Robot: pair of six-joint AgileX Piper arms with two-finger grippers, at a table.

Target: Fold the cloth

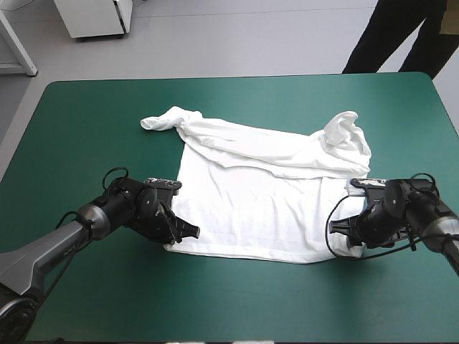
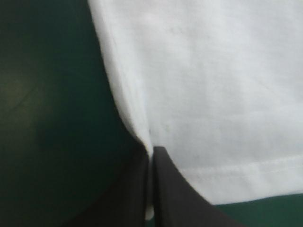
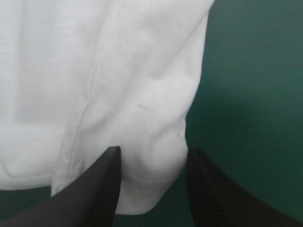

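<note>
The T-shirt (image 1: 258,208) lay mostly flat on the teal-green surface (image 1: 86,122), sleeves bunched at its far side. Soft, light and limp, it likely handled best by its near hem corners. The left gripper (image 2: 152,150) pinched one corner; the right gripper (image 3: 152,153) stood spread astride the other.

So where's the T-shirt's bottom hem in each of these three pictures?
High view: the hem runs along the T-shirt's near edge.
Left wrist view: stitched band beside the left gripper, which is shut on the T-shirt.
Right wrist view: its corner sits inside the open right gripper.
Shared landmark: the teal-green cover.
</note>
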